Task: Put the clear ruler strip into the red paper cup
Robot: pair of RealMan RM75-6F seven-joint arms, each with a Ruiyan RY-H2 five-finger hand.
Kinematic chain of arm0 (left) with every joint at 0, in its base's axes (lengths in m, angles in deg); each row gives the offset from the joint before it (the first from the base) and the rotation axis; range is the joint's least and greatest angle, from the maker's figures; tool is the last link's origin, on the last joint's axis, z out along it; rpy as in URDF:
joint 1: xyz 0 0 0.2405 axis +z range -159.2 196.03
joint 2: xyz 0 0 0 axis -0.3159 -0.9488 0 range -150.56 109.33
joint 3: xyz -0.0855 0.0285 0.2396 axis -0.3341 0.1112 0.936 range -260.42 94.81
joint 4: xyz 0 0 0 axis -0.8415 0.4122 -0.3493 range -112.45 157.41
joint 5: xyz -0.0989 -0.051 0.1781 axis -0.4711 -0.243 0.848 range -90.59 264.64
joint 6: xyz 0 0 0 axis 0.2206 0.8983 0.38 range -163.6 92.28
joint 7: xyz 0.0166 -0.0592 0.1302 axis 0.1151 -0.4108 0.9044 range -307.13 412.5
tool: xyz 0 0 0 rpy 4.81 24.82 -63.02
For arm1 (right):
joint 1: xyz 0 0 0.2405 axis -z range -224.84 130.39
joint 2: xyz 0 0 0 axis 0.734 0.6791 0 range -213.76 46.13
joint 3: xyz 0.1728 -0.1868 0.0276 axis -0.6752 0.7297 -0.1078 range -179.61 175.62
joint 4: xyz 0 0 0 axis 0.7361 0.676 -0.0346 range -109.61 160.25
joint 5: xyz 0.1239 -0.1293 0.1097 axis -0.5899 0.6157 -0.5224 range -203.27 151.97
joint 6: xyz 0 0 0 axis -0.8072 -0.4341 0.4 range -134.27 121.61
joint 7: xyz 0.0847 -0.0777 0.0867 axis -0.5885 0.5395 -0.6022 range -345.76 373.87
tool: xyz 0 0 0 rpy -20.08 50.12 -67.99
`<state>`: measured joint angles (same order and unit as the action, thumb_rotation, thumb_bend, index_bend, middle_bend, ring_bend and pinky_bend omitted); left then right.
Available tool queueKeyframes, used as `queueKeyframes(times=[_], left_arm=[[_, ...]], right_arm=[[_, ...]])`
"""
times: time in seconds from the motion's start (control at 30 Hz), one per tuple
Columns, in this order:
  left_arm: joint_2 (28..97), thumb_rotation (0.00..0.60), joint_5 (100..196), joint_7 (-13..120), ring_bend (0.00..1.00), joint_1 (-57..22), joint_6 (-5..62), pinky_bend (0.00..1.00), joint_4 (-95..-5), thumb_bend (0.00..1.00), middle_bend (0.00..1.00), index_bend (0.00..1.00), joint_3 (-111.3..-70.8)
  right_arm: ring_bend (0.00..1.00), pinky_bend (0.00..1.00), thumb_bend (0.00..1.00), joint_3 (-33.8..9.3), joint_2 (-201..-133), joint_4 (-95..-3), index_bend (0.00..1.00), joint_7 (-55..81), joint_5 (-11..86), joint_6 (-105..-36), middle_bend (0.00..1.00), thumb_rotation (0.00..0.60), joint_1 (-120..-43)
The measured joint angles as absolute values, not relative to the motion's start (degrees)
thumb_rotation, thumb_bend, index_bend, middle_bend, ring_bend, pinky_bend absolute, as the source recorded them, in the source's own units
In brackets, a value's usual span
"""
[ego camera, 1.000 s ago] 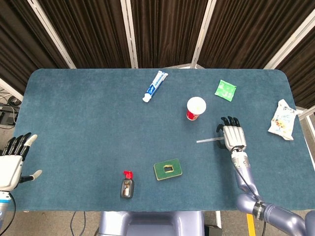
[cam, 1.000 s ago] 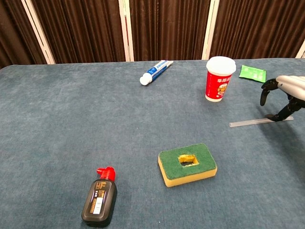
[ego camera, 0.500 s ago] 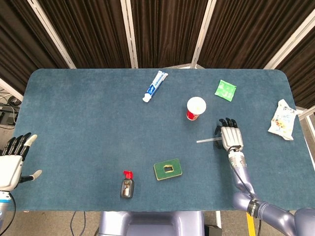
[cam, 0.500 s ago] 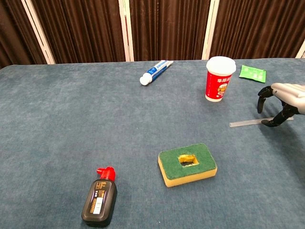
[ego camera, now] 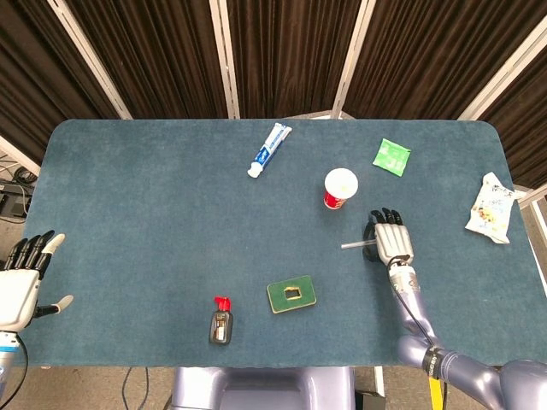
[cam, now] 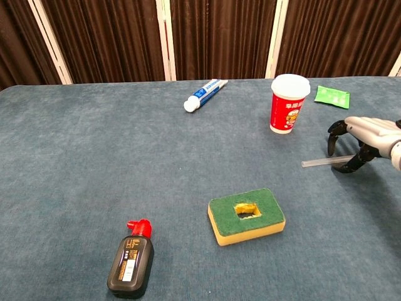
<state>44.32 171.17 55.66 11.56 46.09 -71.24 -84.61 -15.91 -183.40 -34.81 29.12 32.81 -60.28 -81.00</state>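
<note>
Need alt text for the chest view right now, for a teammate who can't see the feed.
The right hand hovers with curled fingers over one end of the clear ruler, which lies flat on the blue table just in front of the upright red cup. Nearer the camera sit a green sponge and a small black bottle.

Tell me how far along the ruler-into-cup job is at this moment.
Done: nothing; the red paper cup stands upright and the clear ruler strip lies flat on the table. In hand: the right robot hand arches over the strip's right end, fingers curved down; a closed grip cannot be confirmed. Left: grasp, lift, carry to the cup and drop it in. The left robot hand waits open at the table's edge.
</note>
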Motion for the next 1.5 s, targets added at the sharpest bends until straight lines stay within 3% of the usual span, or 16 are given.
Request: queueKeyframes(times=[0.47, 0.97, 1.27, 1.5], left_arm=[[44.23, 0.6, 171.15, 55.45, 0.0, 11.54, 45.96, 0.0, -71.3, 0.03, 0.0, 0.02, -84.57], [44.28, 0.6, 170.98, 55.56, 0.0, 11.54, 45.9, 0.0, -71.31, 0.03, 0.0, 0.03, -84.62], [44.3, 0.6, 171.02, 55.67, 0.0, 11.59, 46.05, 0.0, -71.33, 0.03, 0.0, 0.03, -84.63], [44.31, 0.6, 171.0, 55.58, 0.0, 11.64, 46.15, 0.0, -71.37, 0.03, 0.0, 0.03, -84.67]], right_arm=[[0.0, 0.0, 0.41, -16.01, -184.58, -33.84, 0.53, 29.52, 32.46, -59.58, 0.15, 0.6, -81.61], [0.0, 0.0, 0.41, -16.15, -183.34, -36.98, 0.54, 28.69, 33.36, -60.93, 0.16, 0.6, -81.06], [0.0, 0.0, 0.41, -18.42, -177.92, -47.08, 0.55, 26.06, 35.23, -64.26, 0.16, 0.6, -80.28], [0.0, 0.0, 0.41, -26.16, -170.15, -61.66, 0.55, 19.25, 32.26, -66.01, 0.17, 0.6, -79.3]])
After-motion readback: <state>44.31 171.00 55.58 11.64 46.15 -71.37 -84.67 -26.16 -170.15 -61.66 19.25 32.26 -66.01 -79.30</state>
